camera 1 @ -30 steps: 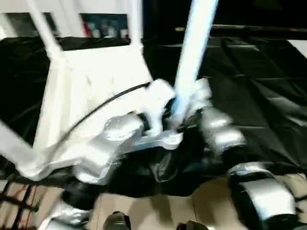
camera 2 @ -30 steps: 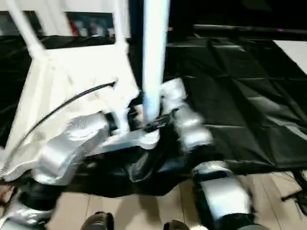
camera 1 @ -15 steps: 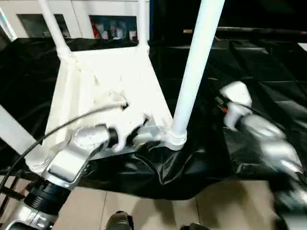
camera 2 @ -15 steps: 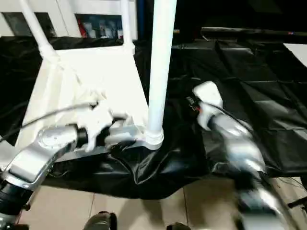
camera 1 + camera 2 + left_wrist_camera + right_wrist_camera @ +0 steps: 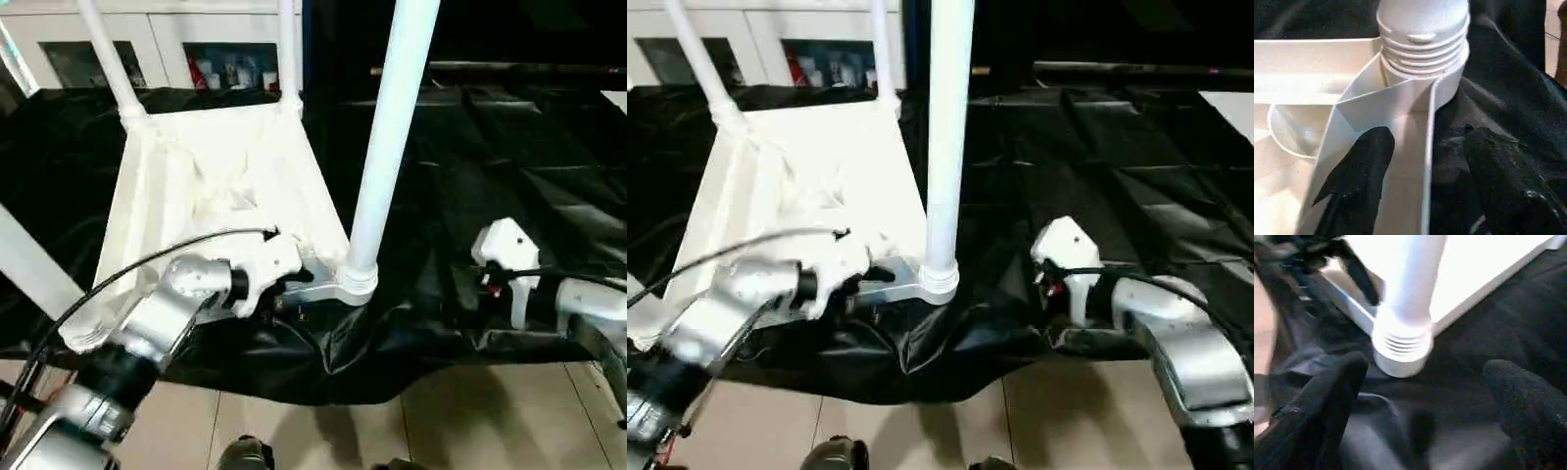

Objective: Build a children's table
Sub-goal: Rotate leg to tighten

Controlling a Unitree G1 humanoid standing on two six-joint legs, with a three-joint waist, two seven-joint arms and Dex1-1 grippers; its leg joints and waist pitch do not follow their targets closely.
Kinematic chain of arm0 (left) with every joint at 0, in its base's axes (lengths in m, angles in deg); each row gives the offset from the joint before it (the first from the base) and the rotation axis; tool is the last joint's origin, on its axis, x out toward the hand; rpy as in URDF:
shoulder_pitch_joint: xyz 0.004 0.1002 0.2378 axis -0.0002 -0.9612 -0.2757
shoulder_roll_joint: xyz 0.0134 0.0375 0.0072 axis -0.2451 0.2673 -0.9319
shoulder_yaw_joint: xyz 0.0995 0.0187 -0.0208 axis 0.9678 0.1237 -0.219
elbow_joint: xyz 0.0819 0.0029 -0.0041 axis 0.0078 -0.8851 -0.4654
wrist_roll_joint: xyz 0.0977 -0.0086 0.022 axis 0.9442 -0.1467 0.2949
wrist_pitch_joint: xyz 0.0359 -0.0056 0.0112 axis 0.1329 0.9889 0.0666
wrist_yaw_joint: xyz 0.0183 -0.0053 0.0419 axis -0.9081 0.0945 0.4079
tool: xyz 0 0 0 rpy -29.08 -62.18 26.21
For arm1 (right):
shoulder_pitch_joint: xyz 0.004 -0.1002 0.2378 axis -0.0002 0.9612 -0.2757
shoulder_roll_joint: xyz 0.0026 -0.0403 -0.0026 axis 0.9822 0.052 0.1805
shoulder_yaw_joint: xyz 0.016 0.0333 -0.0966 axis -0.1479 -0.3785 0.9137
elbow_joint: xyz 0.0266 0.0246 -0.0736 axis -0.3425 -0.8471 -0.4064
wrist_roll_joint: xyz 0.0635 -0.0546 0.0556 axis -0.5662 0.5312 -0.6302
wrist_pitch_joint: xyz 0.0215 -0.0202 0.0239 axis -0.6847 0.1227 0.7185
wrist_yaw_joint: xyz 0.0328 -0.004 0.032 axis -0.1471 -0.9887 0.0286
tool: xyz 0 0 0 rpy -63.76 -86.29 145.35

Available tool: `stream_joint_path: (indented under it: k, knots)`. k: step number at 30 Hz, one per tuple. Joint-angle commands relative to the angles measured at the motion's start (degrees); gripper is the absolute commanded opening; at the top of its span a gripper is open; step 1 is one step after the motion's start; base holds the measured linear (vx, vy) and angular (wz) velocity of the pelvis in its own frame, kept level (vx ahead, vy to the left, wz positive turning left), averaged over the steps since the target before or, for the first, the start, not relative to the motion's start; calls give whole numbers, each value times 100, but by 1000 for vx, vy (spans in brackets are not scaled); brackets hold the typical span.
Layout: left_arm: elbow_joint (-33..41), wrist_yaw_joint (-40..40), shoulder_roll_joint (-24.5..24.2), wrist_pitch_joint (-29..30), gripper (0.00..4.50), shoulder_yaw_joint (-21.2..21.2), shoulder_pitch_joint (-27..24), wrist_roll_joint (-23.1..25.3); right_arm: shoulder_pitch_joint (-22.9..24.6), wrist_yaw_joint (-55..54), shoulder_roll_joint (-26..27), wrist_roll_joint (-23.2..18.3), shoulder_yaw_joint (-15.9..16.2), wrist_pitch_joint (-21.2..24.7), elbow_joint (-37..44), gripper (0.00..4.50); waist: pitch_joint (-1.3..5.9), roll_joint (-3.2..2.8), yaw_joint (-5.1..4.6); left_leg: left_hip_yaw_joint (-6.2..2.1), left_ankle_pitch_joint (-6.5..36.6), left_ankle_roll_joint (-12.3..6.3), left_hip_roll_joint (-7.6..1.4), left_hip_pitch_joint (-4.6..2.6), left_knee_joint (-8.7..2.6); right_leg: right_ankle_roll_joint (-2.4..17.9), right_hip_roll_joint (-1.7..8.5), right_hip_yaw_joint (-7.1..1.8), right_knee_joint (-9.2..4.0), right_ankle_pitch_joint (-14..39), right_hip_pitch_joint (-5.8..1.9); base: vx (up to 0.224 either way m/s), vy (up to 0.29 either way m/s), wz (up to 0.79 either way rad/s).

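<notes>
Apparently nearly finished, the upturned tabletop [image 5: 220, 171] on the black table [image 5: 509, 147] carries legs [image 5: 387, 137] in every visible socket, the left gripper [image 5: 1420, 181] straddling its rim half-open and the right gripper [image 5: 1425, 396] wide open, empty, at three o'clock.

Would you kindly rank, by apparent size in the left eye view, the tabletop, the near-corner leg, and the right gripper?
1. tabletop, largest.
2. near-corner leg, long but slim.
3. right gripper, smallest.
The leg stands nearer the camera, which inflates it, yet the order holds.
</notes>
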State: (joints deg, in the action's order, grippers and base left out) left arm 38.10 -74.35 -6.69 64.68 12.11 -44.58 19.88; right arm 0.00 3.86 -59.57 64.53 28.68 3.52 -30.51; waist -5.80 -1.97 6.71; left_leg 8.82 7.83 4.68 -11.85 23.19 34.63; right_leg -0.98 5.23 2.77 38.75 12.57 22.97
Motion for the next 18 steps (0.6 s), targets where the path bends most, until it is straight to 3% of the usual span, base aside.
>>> stream_joint_path:
  k: [1,10,18]
  knots:
    - [-242,-82,24,80,245,-44,128,44,31,18,-30,-129,23,168,124,450,449,81,43,23,1725,9,-5,-107,-395,886,222,-192,-713,2013,-219,0,0,0]
    - [-757,-87,68,338,181,18,284,215,150,-125,1,-115,43,307,205,450,504,66,53,29,1609,-4,-16,-116,-386,1045,214,-204,-675,1547,-237,0,0,0]
    - [-568,-252,74,509,106,-85,209,76,167,-110,-10,-144,35,335,183,450,522,92,60,31,1775,26,-18,-124,-392,840,229,-196,-731,2144,-218,0,0,0]
